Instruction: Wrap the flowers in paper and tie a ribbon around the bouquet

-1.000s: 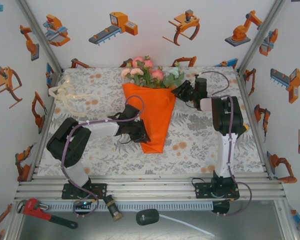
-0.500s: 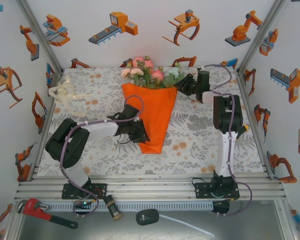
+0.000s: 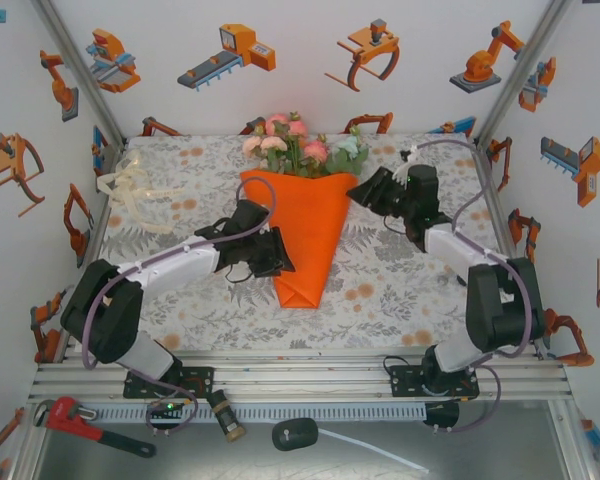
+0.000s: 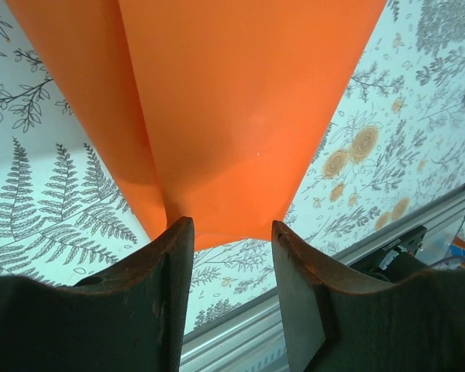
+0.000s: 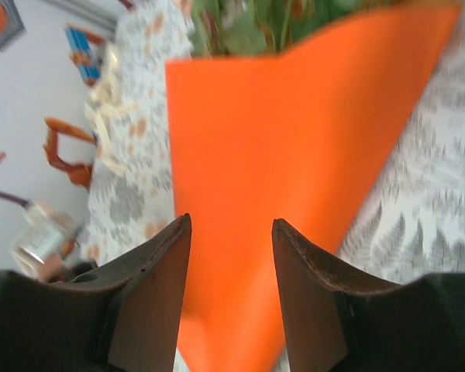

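The bouquet (image 3: pixel 305 225) lies in the middle of the table as an orange paper (image 4: pixel 240 101) cone with its tip toward me. Pink and cream flowers (image 3: pixel 298 146) with green leaves (image 5: pixel 252 23) stick out of its wide far end. My left gripper (image 3: pixel 278 260) is at the cone's lower left edge. In the left wrist view it (image 4: pixel 232 232) is open, the cone's tip reaching into the gap between its fingertips and only tablecloth below it. My right gripper (image 3: pixel 362 190) is open beside the cone's upper right corner, and in the right wrist view it (image 5: pixel 231 229) hangs over the paper (image 5: pixel 294 155). The cream ribbon (image 3: pixel 130 190) lies bunched at the far left.
Printed walls close in the left, back and right sides. An aluminium rail (image 3: pixel 300 380) runs along the near edge. Below it lie a red wrench (image 3: pixel 75 418), a black plug (image 3: pixel 295 433) and a white cable. Patterned tablecloth (image 3: pixel 180 300) is bare on both sides of the cone.
My left arm has stretched out and its jaws have widened. My right arm has dropped its elbow low to the right. The cone has slid slightly to the left.
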Motion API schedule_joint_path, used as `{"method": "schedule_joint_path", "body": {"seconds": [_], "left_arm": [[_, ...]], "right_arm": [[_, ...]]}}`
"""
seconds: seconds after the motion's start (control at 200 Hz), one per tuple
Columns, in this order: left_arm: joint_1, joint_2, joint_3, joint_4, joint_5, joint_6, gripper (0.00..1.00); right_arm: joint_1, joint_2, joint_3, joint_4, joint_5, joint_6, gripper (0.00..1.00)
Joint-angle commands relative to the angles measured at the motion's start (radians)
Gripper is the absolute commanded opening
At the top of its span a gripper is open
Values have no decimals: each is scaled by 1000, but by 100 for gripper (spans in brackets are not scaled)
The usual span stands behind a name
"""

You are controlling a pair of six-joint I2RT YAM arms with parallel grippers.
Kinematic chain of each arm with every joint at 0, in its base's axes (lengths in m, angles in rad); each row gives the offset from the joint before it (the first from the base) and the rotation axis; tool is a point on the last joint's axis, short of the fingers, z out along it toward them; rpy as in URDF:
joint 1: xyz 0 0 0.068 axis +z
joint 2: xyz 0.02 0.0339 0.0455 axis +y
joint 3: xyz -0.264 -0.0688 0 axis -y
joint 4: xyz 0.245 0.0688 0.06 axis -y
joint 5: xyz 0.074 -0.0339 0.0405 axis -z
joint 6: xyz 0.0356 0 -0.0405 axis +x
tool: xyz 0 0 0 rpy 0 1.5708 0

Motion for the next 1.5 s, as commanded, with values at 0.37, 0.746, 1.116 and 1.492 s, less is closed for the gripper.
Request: {"method": "schedule_joint_path", "body": {"seconds": [0.37,0.746,1.116,1.492], "left_arm": [[112,-27,137,-84,-132,59,46],[190,17,168,-79,-191,72,46],[369,19,238,-92,-265,68,47],[652,169,401,-181,-381,94,47]], "right_arm": [[235,86,-66,-35,51,-70,46],[262,147,21,-57,54,-78,47],[149,-75,102,-215,218,-169,51],[82,-102,62,-186,268,-181,51]]}}
